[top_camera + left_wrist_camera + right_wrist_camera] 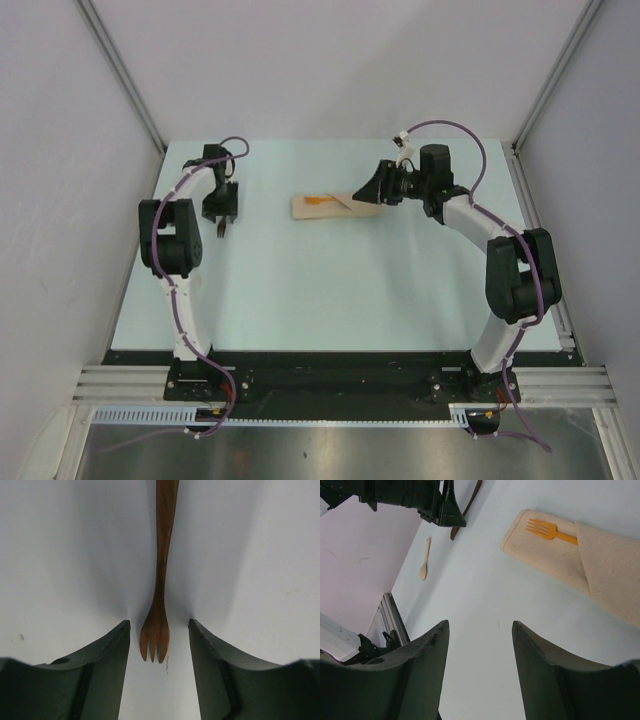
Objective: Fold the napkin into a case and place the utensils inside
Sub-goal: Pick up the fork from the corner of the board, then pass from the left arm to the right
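clearly the left gripper (159, 624) stands with its jaws partly apart, low over the table (330, 300), and the dark brown fork (161, 580) lies flat between its two black fingers (100, 670). a strip of bare table shows on each side of the tines, so neither finger touches the fork and nothing is gripped. the tines point toward the wrist camera and the handle runs out of the top of that view. the right gripper (480, 625) is parted about as wide, with only bare table between its fingers, and it holds nothing. it hangs near the right end of the case (335, 205), and in its own view its fingers are apart from the cloth

the case lies in the far half of the table, a narrow beige-tan pouch running left to right. the right wrist view shows what the top view only hints at: a flap of cloth folded slantwise over the pouch, and an orange fork (551, 531) tucked under it, its tines bare on the cloth near the left end. that view alone shows a pale wooden spoon (424, 560) lying loose on the table near the left gripper, well apart from the case. the left wrist view gives only the brown fork and the table. the top view alone takes in both arms whole, with the left gripper well apart from the case
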Controlling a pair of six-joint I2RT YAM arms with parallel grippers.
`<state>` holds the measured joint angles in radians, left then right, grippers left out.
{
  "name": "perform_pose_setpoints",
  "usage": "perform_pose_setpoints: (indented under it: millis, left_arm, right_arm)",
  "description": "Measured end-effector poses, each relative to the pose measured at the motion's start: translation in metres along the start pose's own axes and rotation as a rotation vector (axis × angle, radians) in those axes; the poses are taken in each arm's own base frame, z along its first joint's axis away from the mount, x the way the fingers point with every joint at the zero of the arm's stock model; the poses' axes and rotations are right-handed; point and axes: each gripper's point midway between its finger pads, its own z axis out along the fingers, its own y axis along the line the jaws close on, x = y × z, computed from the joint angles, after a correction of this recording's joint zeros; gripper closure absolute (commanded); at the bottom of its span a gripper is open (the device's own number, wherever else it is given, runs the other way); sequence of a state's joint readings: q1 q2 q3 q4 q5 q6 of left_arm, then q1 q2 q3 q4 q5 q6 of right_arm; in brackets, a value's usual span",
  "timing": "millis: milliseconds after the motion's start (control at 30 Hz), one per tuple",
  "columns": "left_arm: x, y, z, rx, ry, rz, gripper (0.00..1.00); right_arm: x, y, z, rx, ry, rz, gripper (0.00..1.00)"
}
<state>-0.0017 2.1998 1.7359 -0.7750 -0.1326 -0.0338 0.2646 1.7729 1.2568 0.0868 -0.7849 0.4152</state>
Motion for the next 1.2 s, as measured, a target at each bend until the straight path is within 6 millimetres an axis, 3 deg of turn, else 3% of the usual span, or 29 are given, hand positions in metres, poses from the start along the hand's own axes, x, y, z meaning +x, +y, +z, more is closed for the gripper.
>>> perform_pose_setpoints:
  millis: [133, 233, 300, 433, 533, 700, 900, 1033, 1200]
  left_arm:
    - [0.005, 0.0, 0.002, 0.0, 0.004, -0.003, 0.68]
    - [0.007, -0.003, 0.002, 0.015, -0.002, -0.01, 0.95]
    - [0.009, -0.005, 0.0, 0.023, -0.013, -0.008, 1.0]
    - [0.023, -0.014, -0.011, 0.086, -0.007, -0.008, 1.0]
    - [0.019, -0.027, -0.04, 0.187, -0.065, -0.033, 1.0]
    - [0.031, -0.063, -0.088, 0.396, -0.135, -0.064, 1.0]
    - [0.041, -0.113, -0.131, 0.612, -0.204, -0.046, 1.0]
    - [0.069, -0.154, -0.148, 0.762, -0.194, -0.026, 1.0]
    - [0.103, -0.205, -0.164, 0.919, -0.143, 0.028, 1.0]
  right_arm:
    - [0.001, 0.002, 0.001, -0.008, 0.005, 0.002, 0.43]
    - [0.002, 0.003, 0.001, -0.008, 0.006, 0.001, 0.43]
    - [0.002, 0.003, 0.002, -0.007, 0.007, 0.001, 0.39]
    - [0.006, 0.007, 0.008, -0.002, 0.012, -0.004, 0.34]
    - [0.008, 0.014, 0.019, -0.002, 0.021, 0.002, 0.34]
    - [0.013, 0.024, 0.045, -0.036, 0.029, 0.069, 0.36]
    - [0.026, 0.043, 0.091, -0.13, 0.056, 0.177, 0.37]
    - [0.04, 0.053, 0.113, -0.176, 0.067, 0.275, 0.37]
    - [0.052, 0.065, 0.127, -0.187, 0.075, 0.333, 0.52]
